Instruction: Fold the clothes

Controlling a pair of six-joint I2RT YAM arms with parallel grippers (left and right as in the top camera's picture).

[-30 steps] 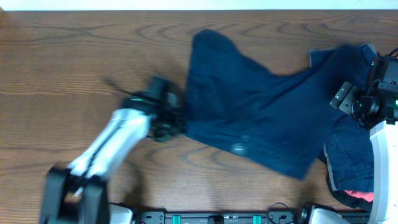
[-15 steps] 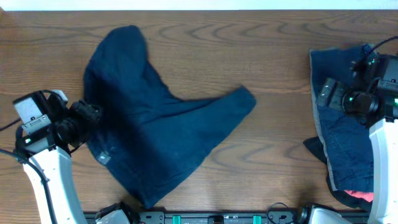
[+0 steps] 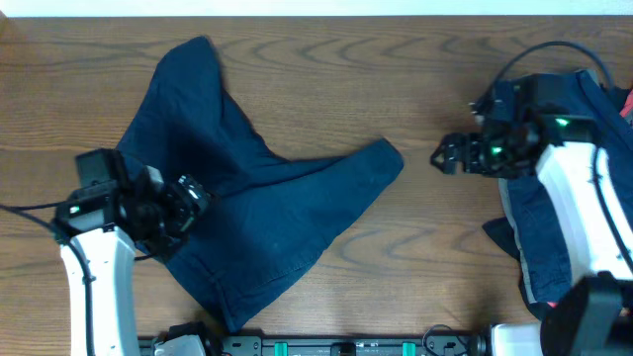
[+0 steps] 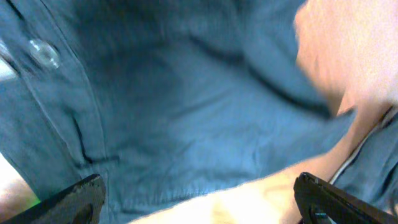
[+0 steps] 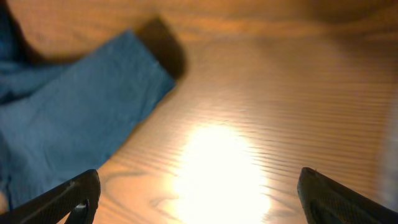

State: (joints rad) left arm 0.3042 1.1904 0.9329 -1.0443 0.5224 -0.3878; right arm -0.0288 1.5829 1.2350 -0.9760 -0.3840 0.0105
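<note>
**Shorts lie left of centre; both hands are spread and empty**

Your left hand [image 3: 188, 198] hangs over the left margin of the shorts [image 3: 257, 198]. Its wrist view shows the two fingers set wide apart at the bottom corners of the frame. Blue cloth fills the space beneath them and nothing is pinched. A small pale round fastener [image 4: 41, 52], probably a button, sits on the fabric at upper left of that view.

The shorts rest flat on the table [image 3: 415, 59] in a rough V. One leg runs toward the far edge and the other runs out to the right, while the waist end lies toward the near edge, below your left hand. The rightward leg sets the long axis that matters here. It starts near your left hand and ends at a squared hem just short of your right hand [image 3: 442, 156].

Your right hand is also spread, and its wrist view shows only bare wood between the fingers. The hem lies to its left and apart from it, not touching. It is plainly the nearer hand to that hem, so in my judgement that end falls to it.

Behind that hand, at the right edge, sits the heap of remaining clothes [image 3: 539, 227].
</note>
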